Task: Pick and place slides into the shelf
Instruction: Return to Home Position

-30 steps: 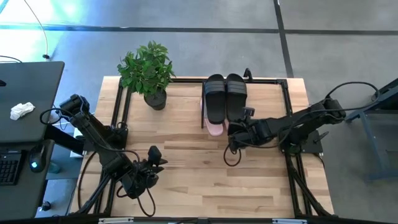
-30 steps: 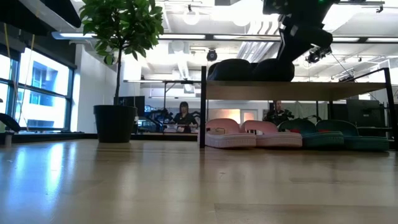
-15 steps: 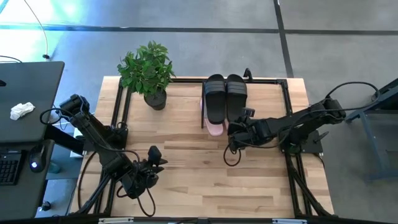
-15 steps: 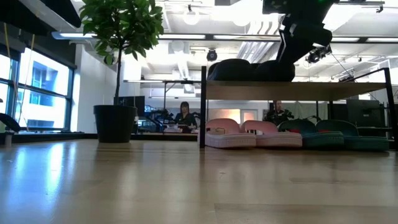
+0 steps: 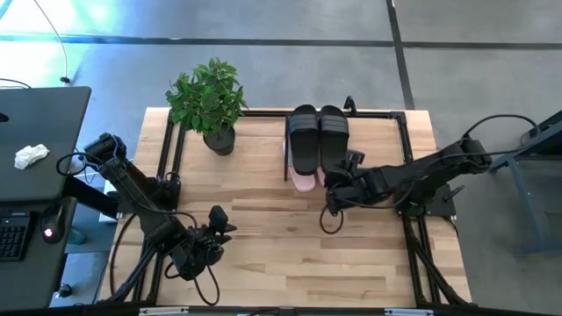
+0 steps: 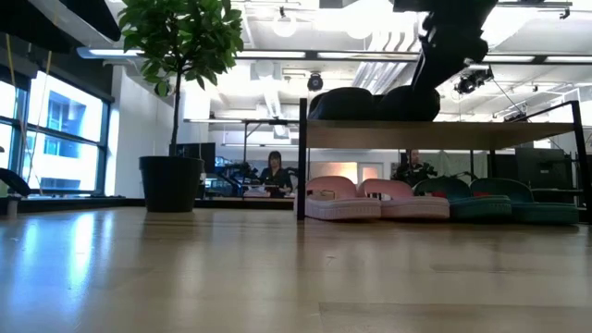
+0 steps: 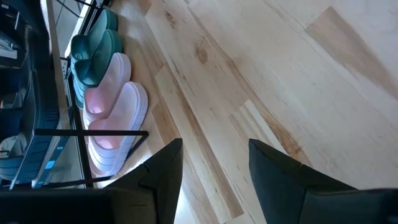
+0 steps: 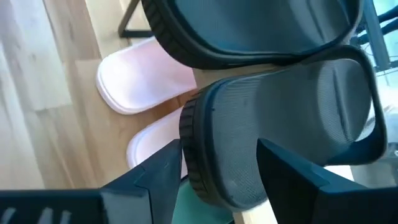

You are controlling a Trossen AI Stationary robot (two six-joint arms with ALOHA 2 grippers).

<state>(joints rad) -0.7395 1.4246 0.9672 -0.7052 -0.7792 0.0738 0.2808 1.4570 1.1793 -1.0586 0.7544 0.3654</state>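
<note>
Two black slides lie side by side on the shelf's (image 5: 378, 140) plank top: the left one (image 5: 303, 140) and the right one (image 5: 334, 133). My right gripper (image 5: 338, 178) stands open just over the right one's heel (image 8: 224, 155), a finger to either side. Under the plank in the low view sit two pink slides (image 6: 342, 199) and two dark green slides (image 6: 504, 202). The shelf's plank edge (image 6: 444, 134) shows above them. A pink heel (image 5: 304, 182) peeks out below the plank. My left gripper (image 5: 218, 228) waits open over the table's near left part.
A potted plant (image 5: 211, 101) stands at the table's far left, beside the shelf. Bare wooden table (image 5: 290, 254) spreads across the near half. A dark desk with a keyboard (image 5: 13, 237) lies off the table's left. People sit in the room behind (image 6: 275, 171).
My right gripper has opened and let go of the right black slide's heel, rolling a little at the wrist. The slide stays lying on the shelf's top beside the other black one.
</note>
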